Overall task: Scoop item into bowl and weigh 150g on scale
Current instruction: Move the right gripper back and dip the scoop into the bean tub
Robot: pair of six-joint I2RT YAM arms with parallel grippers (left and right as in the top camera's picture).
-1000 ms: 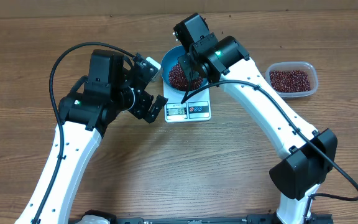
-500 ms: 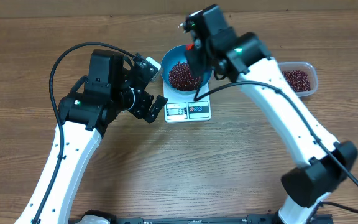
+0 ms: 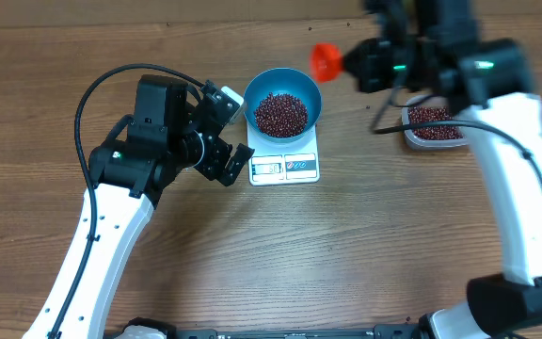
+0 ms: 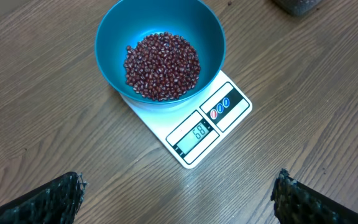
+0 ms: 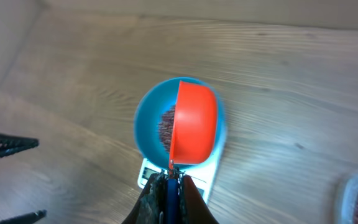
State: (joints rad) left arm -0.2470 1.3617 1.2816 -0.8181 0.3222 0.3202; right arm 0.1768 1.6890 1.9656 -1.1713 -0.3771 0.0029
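Though earlier over bowl (image 3: 282,78), scoop (image 3: 325,62) rightward.

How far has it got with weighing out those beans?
Done: a heap of beans lies in the blue bowl on the scale, whose display seems to read 68. In hand: the right tool grips a red scoop, off the bowl towards the tub. Left: more scoops, likely about as much again, to reach 150.

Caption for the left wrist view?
A blue bowl of maroon beans sits on the white scale, open left fingers at the bottom corners.
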